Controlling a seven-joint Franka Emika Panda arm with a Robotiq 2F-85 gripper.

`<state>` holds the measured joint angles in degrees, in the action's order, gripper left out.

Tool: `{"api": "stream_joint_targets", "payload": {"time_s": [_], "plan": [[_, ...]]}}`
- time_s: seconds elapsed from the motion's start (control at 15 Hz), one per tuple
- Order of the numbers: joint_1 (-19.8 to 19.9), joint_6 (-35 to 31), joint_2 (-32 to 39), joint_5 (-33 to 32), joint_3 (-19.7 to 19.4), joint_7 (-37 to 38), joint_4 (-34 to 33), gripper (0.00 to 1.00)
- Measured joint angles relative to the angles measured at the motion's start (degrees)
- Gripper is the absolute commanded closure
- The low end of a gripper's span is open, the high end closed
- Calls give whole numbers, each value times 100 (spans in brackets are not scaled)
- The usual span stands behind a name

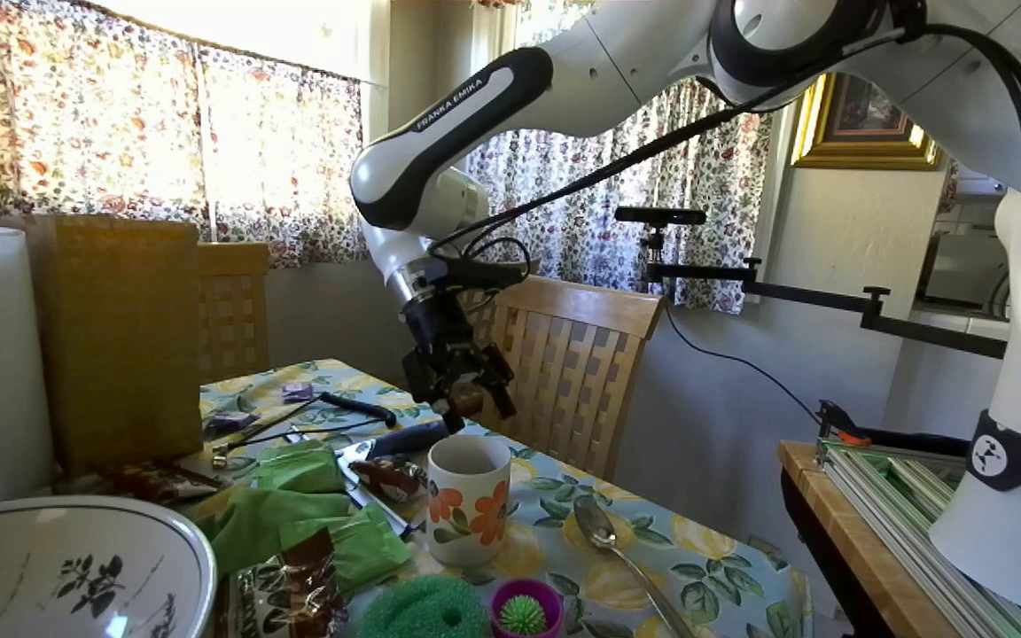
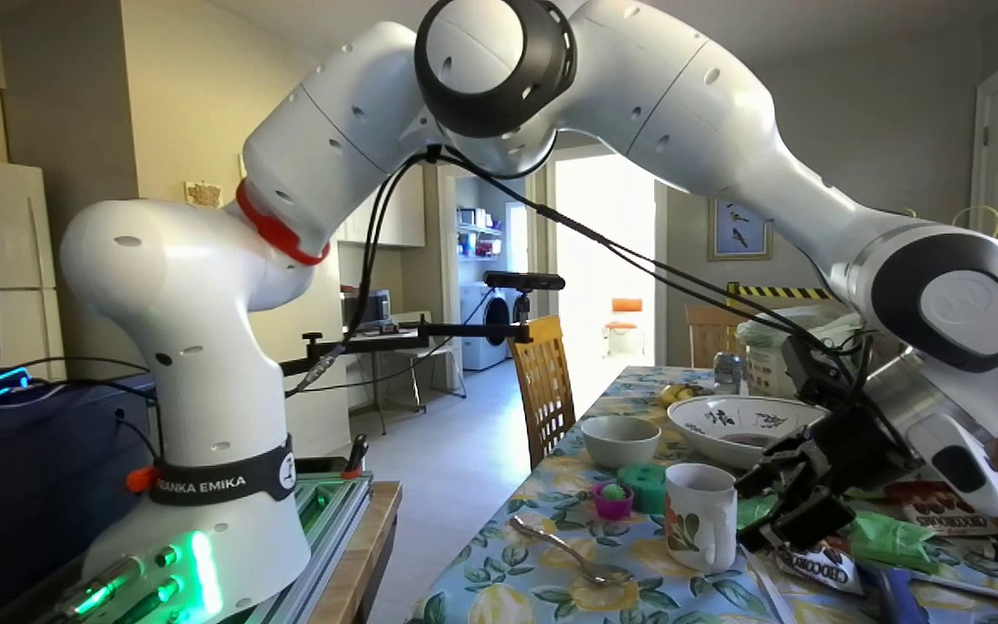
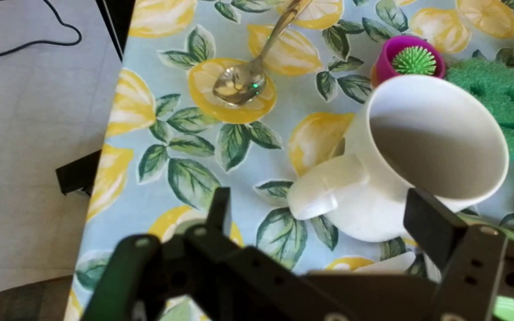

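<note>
My gripper (image 1: 481, 416) is open and empty, its jaws spread wide above the table. It is nearest to a white mug (image 1: 468, 523) with orange flowers, which stands upright. In the wrist view the mug (image 3: 364, 214) has its handle between the two fingers (image 3: 321, 209) from this angle, but I see no grip on it. The mug (image 2: 698, 520) and gripper (image 2: 750, 513) also show in an exterior view, close beside each other. A metal spoon (image 3: 241, 82) lies near the table edge. A magenta cup (image 3: 385, 62) with a green spiky ball and a green sponge (image 3: 502, 93) sit behind the mug.
Green packets (image 1: 324, 505), snack wrappers (image 2: 819, 563) and a dark-handled tool (image 1: 409, 439) lie beside the mug. A large patterned bowl (image 2: 746, 425), a smaller bowl (image 2: 622, 440) and a tall brown box (image 1: 120, 346) stand on the table. A wooden chair (image 1: 564, 372) stands behind.
</note>
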<state>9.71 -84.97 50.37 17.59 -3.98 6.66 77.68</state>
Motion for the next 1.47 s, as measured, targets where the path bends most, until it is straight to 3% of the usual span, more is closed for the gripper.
{"api": "stream_joint_targets", "payload": {"time_s": [1.47], "plan": [[-3, -47, 210, -28, -192, 477, -6, 0]]}}
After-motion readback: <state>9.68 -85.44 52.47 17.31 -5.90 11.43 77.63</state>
